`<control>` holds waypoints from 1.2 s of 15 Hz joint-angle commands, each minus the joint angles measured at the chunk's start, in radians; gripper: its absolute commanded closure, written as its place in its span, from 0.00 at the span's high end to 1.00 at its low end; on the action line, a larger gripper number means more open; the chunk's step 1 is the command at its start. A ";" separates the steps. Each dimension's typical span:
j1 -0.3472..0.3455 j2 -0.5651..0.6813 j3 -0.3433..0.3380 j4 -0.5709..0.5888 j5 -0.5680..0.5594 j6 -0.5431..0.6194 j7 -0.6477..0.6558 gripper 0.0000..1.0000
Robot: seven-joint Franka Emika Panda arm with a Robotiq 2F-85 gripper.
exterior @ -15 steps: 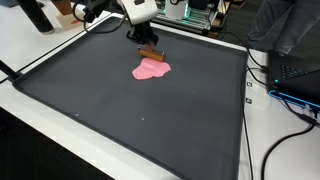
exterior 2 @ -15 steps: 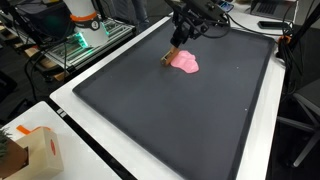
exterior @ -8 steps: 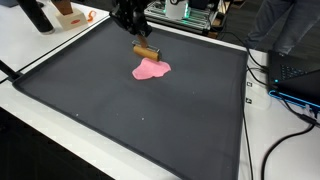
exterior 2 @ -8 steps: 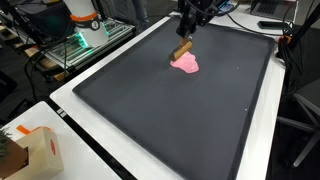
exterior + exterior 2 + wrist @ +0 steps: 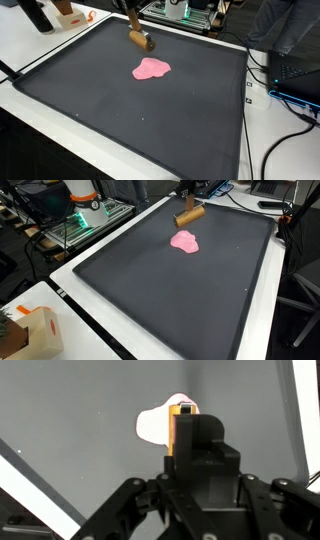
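Wide dark grey mat (image 5: pixel 140 120) with raised rim covers a white tabletop (image 5: pixel 30 45) under even indoor light, black cables (image 5: pixel 268 145) trailing off one edge beside a blue-lit laptop (image 5: pixel 300 85), and in an exterior view green-lit rack gear (image 5: pixel 75 225) behind, cardboard box (image 5: pixel 35 330) on the near corner.

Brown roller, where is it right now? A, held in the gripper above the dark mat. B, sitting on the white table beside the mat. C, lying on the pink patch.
A: the gripper is shut on the brown roller, which hangs over the dark mat, well above the pink patch.
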 commanded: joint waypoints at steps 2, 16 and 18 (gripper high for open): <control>0.002 -0.010 -0.012 -0.007 0.007 0.000 0.014 0.48; -0.155 0.184 -0.098 0.234 0.255 -0.351 0.019 0.23; -0.196 0.227 -0.111 0.271 0.320 -0.377 0.046 0.23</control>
